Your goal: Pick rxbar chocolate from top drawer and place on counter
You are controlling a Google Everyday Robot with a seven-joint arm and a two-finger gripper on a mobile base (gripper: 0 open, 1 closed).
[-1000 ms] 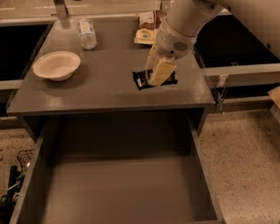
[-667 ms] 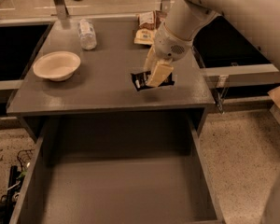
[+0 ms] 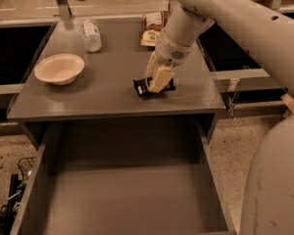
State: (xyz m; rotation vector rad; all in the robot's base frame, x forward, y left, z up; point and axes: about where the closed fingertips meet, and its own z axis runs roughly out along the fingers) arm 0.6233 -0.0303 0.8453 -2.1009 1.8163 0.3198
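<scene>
Saw the top drawer (image 3: 122, 199) pulled out below the counter's (image 3: 112, 94) front edge, nothing showing on its floor. Found the rxbar chocolate (image 3: 140, 87) lying flat on the counter, right of its middle, with the gripper (image 3: 157, 82) down upon it; could not tell whether clamped or let go. Judged the placing nearly done: best to release fully, then lift straight up off the counter without dragging the wrapper. Noted a matte, level counter top, a paper bowl (image 3: 60, 68) at its left, a plastic bottle (image 3: 91, 35) and snack packets (image 3: 154, 19) toward its back, speckled floor (image 3: 235, 146) to its right.
</scene>
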